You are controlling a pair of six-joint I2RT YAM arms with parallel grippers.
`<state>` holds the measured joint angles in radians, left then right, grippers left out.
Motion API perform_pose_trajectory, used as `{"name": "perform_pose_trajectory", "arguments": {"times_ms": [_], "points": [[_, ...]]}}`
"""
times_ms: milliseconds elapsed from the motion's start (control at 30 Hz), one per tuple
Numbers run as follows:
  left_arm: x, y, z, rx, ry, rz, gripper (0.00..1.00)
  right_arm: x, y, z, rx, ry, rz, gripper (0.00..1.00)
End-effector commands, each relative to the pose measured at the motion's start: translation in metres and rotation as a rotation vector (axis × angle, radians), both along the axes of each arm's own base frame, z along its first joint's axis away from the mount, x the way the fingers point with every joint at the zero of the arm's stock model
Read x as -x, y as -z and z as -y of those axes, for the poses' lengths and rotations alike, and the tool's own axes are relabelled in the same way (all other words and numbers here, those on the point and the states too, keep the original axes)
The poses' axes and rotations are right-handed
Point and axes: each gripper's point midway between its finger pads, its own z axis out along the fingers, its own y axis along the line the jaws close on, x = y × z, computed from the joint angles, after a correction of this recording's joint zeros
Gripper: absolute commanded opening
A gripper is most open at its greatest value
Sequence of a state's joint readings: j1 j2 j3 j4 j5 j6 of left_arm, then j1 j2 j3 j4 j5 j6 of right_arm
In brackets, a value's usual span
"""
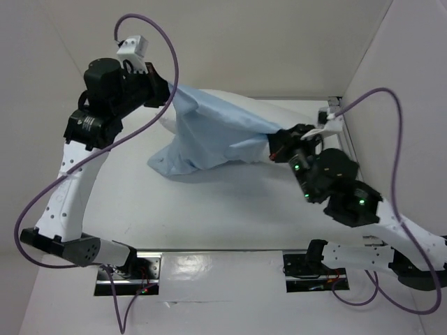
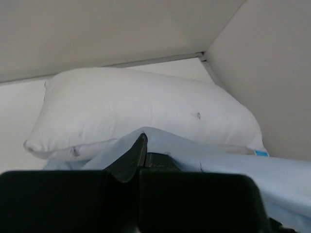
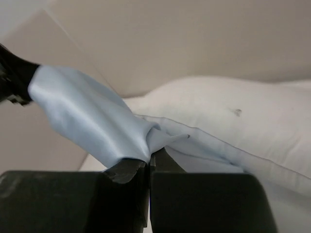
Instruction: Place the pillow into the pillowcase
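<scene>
Pillowcase (image 1: 209,132) cloth is clamped in both end effectors and hangs between them as a raised blue sheet.

The left end effector (image 1: 164,87) has its jaws pressed together on one upper corner of the cloth. Its wrist view shows blue fabric draped just past the dark fingertips (image 2: 142,145). The right end effector (image 1: 274,139) is also clenched on the fabric. Its wrist view shows the light blue material gathered into a tight fold between the fingers (image 3: 131,170).

From these two pinch points the cloth sags, and its loose lower part rests crumpled on the white tabletop (image 1: 209,209).

Just behind the sheet lies the pillow (image 1: 293,113), plump and white, along the far wall near the right corner. Its own seam runs across its front. None of the views shows whether any of the pillow is inside.

Risks, as a judgement:
- Each grip may hold both layers of the cloth, or only one bunched fold, so the mouth may not open and the cloth would only drape over the pillow.
- Both pinches look shallow, so pulling against the bulky pillow could tug the thin fabric free.
- The pillow is close to the walls, so pushing it could wedge it there.
</scene>
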<state>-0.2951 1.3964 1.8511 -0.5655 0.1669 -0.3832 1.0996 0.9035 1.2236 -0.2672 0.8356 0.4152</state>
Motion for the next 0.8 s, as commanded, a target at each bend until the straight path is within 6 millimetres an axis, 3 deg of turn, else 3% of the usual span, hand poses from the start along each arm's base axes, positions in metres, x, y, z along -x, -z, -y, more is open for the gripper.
{"name": "perform_pose_trajectory", "arguments": {"times_ms": [0, 67, 100, 167, 267, 333, 400, 500, 533, 600, 633, 667, 700, 733, 767], "points": [[0.065, -0.118, -0.016, 0.143, 0.019, 0.293, 0.00, 0.026, -0.101, 0.032, 0.051, -0.086, 0.212, 0.00], [0.085, -0.144, -0.023, 0.161, 0.012, 0.355, 0.00, 0.042, -0.137, 0.034, 0.034, -0.167, 0.315, 0.00], [0.104, -0.166, -0.030, 0.179, 0.004, 0.414, 0.00, 0.052, -0.167, 0.044, -0.030, -0.180, 0.387, 0.00], [0.125, -0.191, -0.038, 0.200, -0.003, 0.484, 0.00, 0.065, -0.201, 0.042, -0.073, -0.232, 0.495, 0.00], [0.138, -0.203, -0.047, 0.207, -0.030, 0.528, 0.00, 0.070, -0.223, 0.035, -0.087, -0.261, 0.570, 0.00], [0.136, -0.203, -0.056, 0.200, -0.083, 0.528, 0.00, 0.064, -0.231, 0.022, -0.071, -0.249, 0.611, 0.00], [0.123, -0.194, -0.065, 0.184, -0.152, 0.492, 0.00, 0.054, -0.236, 0.013, -0.055, -0.215, 0.621, 0.00], [0.087, -0.172, -0.076, 0.136, -0.268, 0.417, 0.00, 0.022, -0.230, -0.020, 0.072, -0.136, 0.608, 0.00], [0.078, -0.162, -0.080, 0.108, -0.300, 0.389, 0.00, 0.006, -0.226, -0.040, 0.104, -0.110, 0.598, 0.00], [0.051, -0.143, -0.086, 0.067, -0.363, 0.332, 0.00, -0.007, -0.221, -0.064, 0.161, -0.102, 0.602, 0.00], [0.041, -0.136, -0.096, 0.052, -0.422, 0.308, 0.00, -0.024, -0.203, -0.094, 0.247, -0.107, 0.588, 0.00], [0.032, -0.127, -0.101, 0.025, -0.449, 0.286, 0.00, -0.027, -0.213, -0.099, 0.243, -0.096, 0.603, 0.00], [0.014, -0.113, -0.113, -0.002, -0.508, 0.245, 0.00, -0.049, -0.190, -0.129, 0.329, -0.099, 0.579, 0.00], [0.005, -0.106, -0.118, -0.013, -0.526, 0.228, 0.00, -0.045, -0.202, -0.124, 0.305, -0.099, 0.601, 0.00], [-0.003, -0.098, -0.124, -0.027, -0.545, 0.203, 0.00, -0.070, -0.187, -0.141, 0.363, -0.096, 0.578, 0.00]]}}
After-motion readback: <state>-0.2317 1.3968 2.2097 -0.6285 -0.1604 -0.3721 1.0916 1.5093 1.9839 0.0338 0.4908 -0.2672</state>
